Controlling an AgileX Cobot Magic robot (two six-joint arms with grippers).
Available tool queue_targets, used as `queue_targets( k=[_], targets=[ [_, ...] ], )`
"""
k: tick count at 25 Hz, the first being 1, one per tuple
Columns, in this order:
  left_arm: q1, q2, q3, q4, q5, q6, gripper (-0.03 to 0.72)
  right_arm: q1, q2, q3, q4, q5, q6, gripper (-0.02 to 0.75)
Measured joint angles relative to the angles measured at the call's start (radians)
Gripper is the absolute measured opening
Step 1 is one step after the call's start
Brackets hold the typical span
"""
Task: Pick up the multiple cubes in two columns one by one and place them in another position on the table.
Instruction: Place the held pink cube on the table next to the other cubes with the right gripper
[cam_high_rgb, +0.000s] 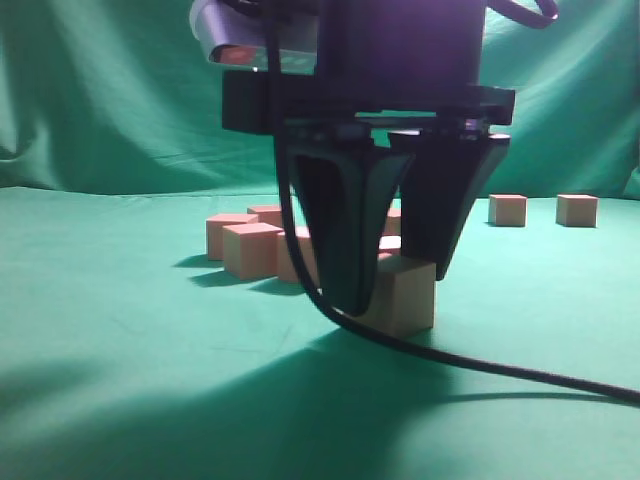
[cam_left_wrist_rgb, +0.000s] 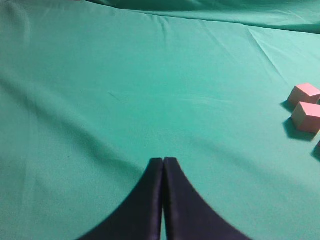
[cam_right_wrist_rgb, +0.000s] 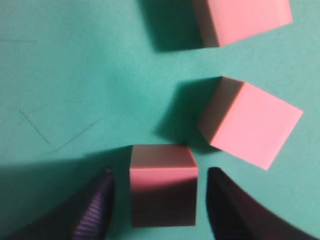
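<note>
The cube (cam_right_wrist_rgb: 163, 185) I am working sits on the table (cam_right_wrist_rgb: 60, 75) right between the fingers of my right claw (cam_right_wrist_rgb: 159, 200), and on the right wrist camera I see green cloth on both sides of it, so the fingers stand apart from its faces: the claw is open around the cube and grips nothing. From the exterior camera the same cube (cam_high_rgb: 405, 293) rests flat on the cloth under the right claw (cam_high_rgb: 395, 285), with one dark finger in front of its left face and the other coming down at its upper right edge. Just beyond the fingertips in the wrist picture lies a second cube (cam_right_wrist_rgb: 252, 122), turned at an angle, and past that a third (cam_right_wrist_rgb: 242, 20) is cut off by the top edge. In the exterior picture a cluster of more cubes (cam_high_rgb: 252, 248) stands behind and to the left of the claw, and two lone cubes (cam_high_rgb: 508, 209) sit well apart to its right, near the draped backdrop (cam_high_rgb: 100, 90). My left claw (cam_left_wrist_rgb: 163, 162) hangs over bare cloth with its fingers pressed together, empty; two cubes (cam_left_wrist_rgb: 306, 116) lie far off to its right, at the picture's edge.
</note>
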Motion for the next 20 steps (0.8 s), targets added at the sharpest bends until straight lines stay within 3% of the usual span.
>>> queue_targets(
  k=[5, 14, 20],
  targets=[
    [0.000, 0.000, 0.000, 0.000, 0.000, 0.000, 0.000, 0.000, 0.000, 0.000, 0.022, 0.023, 0.000, 0.549],
    [0.000, 0.000, 0.000, 0.000, 0.000, 0.000, 0.000, 0.000, -0.052, -0.045, 0.026, 0.226, 0.000, 0.559],
    [0.000, 0.000, 0.000, 0.000, 0.000, 0.000, 0.000, 0.000, -0.182, -0.137, -0.132, 0.260, 0.083, 0.559]
  ],
)
